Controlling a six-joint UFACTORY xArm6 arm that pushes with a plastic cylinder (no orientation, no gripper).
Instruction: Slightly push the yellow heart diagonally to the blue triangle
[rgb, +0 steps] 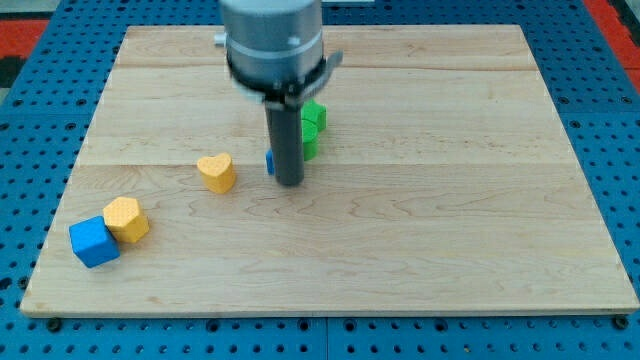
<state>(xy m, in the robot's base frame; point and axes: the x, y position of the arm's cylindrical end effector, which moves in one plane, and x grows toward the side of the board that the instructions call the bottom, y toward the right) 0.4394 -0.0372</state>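
The yellow heart (216, 172) lies on the wooden board (450, 230), left of centre. My tip (289, 183) rests on the board to the heart's right, a short gap away. A blue block (270, 161), mostly hidden behind the rod, peeks out at the rod's left edge; its shape cannot be made out. The rod also covers part of a green block (313, 128) just behind it.
A yellow hexagon block (126, 219) and a blue cube (93, 241) touch each other near the board's bottom left corner. The board lies on a blue perforated table (30, 130). The arm's grey body (272, 45) hangs over the board's top middle.
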